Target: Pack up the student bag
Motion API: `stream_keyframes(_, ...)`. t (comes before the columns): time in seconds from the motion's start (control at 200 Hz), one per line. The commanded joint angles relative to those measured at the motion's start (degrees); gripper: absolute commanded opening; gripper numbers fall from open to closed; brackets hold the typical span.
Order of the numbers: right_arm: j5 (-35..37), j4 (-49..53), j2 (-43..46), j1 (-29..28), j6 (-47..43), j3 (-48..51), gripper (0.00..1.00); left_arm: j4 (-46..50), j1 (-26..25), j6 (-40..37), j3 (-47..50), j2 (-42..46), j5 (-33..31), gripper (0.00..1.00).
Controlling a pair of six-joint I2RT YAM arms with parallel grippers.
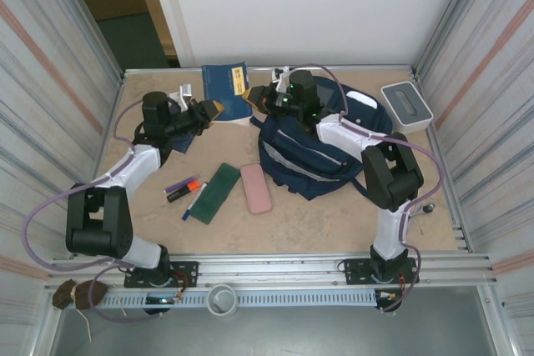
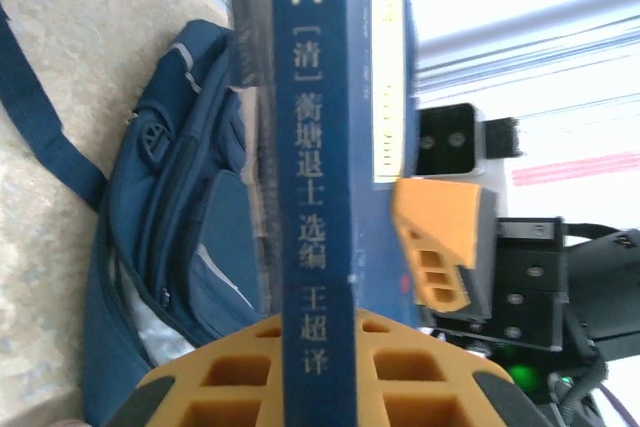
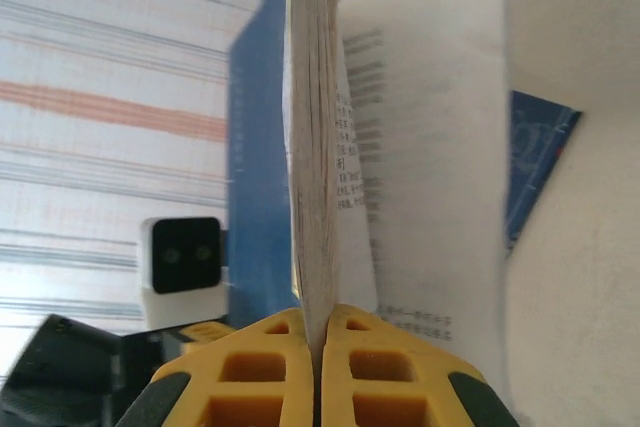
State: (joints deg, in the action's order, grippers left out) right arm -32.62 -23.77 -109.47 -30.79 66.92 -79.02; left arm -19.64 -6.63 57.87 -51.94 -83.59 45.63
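A navy-blue book (image 1: 225, 83) stands lifted at the back of the table, gripped from both sides. My left gripper (image 1: 215, 109) is shut on its spine (image 2: 318, 147), with the yellow fingers (image 2: 430, 372) pressed against either side. My right gripper (image 1: 250, 99) is shut on a sheaf of the book's pages (image 3: 312, 167), and one loose page (image 3: 420, 147) fans off to the right. The student bag (image 1: 317, 152), navy-blue with thin white stripes, lies right of centre under the right arm. In the left wrist view the bag (image 2: 170, 217) lies left of the book.
A pink pencil case (image 1: 255, 188), a dark green notebook (image 1: 214, 193) and some markers (image 1: 183, 188) lie on the table to the left of the bag. A white-grey box (image 1: 405, 104) sits at the back right. Striped cloth curtains close in both sides.
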Motion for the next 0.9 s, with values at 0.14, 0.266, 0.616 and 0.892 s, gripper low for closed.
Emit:
stream_keyframes(0.14, 5.0, 25.1, 17.1, 5.2, -31.1, 9.1, 0.42, 16.5, 0.0, -14.0, -5.5, 8.0, 1.0, 0.0)
stream_keyframes(0.266, 21.6, 45.3, 25.4, 3.9, -52.9, 11.6, 0.58, 27.3, 0.0, -20.7, -5.9, 12.6, -1.2, 0.0)
stream_keyframes(0.616, 40.9, 57.8, 21.3, 1.1, -70.9, 11.8, 0.65, 36.3, -0.2, -25.7, -2.6, 18.4, -3.7, 0.0)
stream_keyframes(0.892, 40.3, 59.2, 12.2, -0.7, -76.0, 8.2, 0.81, 36.7, -0.4, -26.1, -1.8, 19.1, -4.2, 0.0)
